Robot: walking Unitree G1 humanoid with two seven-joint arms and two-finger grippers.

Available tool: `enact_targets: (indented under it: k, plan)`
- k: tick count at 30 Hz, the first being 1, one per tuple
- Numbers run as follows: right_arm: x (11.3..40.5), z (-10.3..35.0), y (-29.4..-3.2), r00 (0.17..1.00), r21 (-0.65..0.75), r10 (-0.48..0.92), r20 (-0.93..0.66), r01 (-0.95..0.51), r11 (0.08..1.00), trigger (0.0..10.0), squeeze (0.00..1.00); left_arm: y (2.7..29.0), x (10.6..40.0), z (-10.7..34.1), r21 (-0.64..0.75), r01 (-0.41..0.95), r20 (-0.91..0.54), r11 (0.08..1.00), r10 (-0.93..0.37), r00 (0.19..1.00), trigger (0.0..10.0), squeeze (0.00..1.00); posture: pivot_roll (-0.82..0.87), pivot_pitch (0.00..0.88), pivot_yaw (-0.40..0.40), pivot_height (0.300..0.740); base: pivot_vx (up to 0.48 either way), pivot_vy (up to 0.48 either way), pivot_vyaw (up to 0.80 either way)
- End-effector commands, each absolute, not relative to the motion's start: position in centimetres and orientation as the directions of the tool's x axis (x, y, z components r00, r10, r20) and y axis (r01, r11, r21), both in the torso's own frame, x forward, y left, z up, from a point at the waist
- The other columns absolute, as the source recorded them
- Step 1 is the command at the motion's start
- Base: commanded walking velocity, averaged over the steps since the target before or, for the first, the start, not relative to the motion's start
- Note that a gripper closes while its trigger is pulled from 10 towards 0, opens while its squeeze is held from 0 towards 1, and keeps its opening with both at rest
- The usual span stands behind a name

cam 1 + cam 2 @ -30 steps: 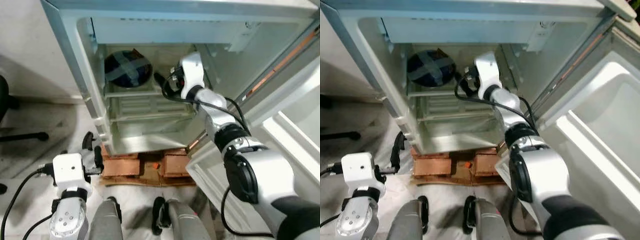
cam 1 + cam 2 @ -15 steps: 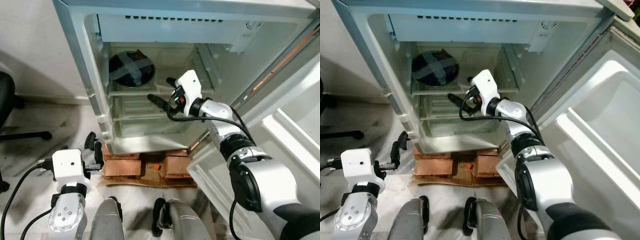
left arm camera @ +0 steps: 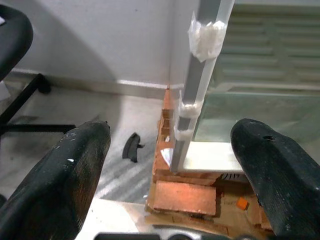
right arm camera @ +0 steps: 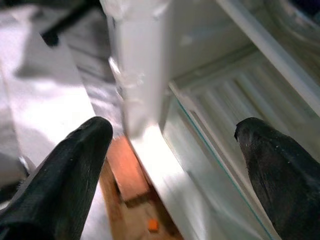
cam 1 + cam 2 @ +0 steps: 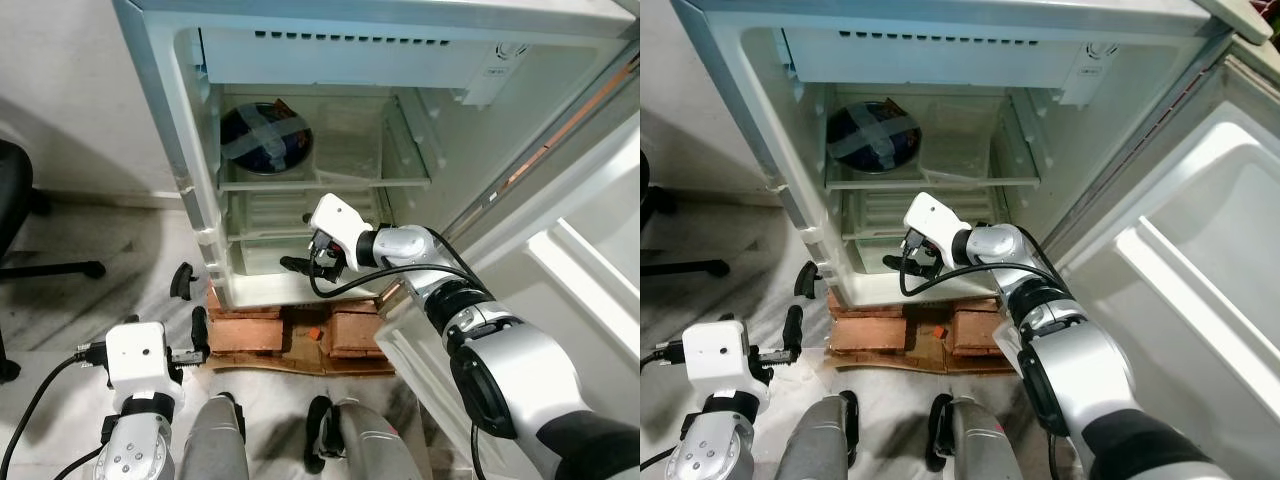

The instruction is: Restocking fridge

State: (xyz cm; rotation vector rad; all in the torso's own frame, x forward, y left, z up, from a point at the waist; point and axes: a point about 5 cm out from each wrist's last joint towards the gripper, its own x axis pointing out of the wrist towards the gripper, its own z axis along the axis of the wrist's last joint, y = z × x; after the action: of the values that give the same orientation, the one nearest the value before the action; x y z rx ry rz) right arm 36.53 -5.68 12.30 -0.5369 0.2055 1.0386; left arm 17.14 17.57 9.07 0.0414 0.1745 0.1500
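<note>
The small fridge (image 5: 190,190) stands open. On its upper glass shelf (image 5: 320,183) sits a dark blue round container (image 5: 265,140) with a grey taped cross. A see-through box (image 5: 955,150) lies beside it on the right. My right gripper (image 5: 297,265) is in front of the fridge opening, above the lower shelf. It is open, and in the right wrist view the right gripper (image 4: 172,125) has nothing between its fingers. My left gripper (image 5: 190,305) hangs open near the fridge's lower left corner. The left wrist view faces the left gripper (image 3: 170,130) toward the fridge frame.
The fridge rests on reddish bricks (image 5: 250,335) and cardboard. Its door (image 5: 590,270) stands swung open on the right. An office chair's base (image 5: 50,270) is on the floor at the left. A white wall runs behind the fridge's left side.
My right arm has come down and out from the upper shelf to a place in front of the fridge opening. The left arm has moved slightly. The camera has shifted a little.
</note>
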Motion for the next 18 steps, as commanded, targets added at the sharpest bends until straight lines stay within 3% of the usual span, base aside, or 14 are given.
enact_targets:
  k: [1, 2, 6, 12, 18]
  plan:
    - [36.8, 12.3, -5.8, 0.537, -0.357, 0.721, -0.438, -0.84, 0.408, 10.0, 0.25, 17.3, 16.6, 9.1, 0.049, -0.137, -0.187, 0.989, 0.144, 0.972, 10.0, 0.0, 0.3, 0.297, -0.154, 0.74, 0.0, 0.0, 0.0]
    - [37.2, 12.6, -5.6, 0.574, -0.39, 0.688, -0.445, -0.815, 0.428, 10.0, 0.16, 17.4, 16.3, 9.1, 0.049, -0.145, -0.192, 0.988, 0.152, 0.97, 10.0, 0.0, 0.3, 0.307, -0.163, 0.74, 0.0, 0.0, 0.0]
    - [38.1, 13.6, -5.5, 0.654, -0.445, 0.614, -0.442, -0.754, 0.482, 10.0, 0.08, 17.9, 15.4, 9.1, 0.058, -0.179, -0.209, 0.982, 0.187, 0.96, 10.0, 0.0, 0.31, 0.327, -0.182, 0.74, 0.0, 0.0, 0.0]
    - [39.6, 16.1, -5.9, 0.786, -0.526, 0.497, -0.368, -0.616, 0.586, 10.0, 0.04, 18.1, 14.1, 9.1, 0.068, -0.213, -0.229, 0.975, 0.223, 0.947, 10.0, 0.0, 0.33, 0.348, -0.207, 0.74, 0.0, 0.0, 0.0]
    - [40.2, 17.3, -5.9, 0.833, -0.543, 0.452, -0.32, -0.552, 0.632, 10.0, 0.0, 17.9, 13.9, 9.0, 0.068, -0.227, -0.235, 0.972, 0.236, 0.943, 10.0, 0.0, 0.33, 0.348, -0.221, 0.74, 0.0, 0.0, 0.0]
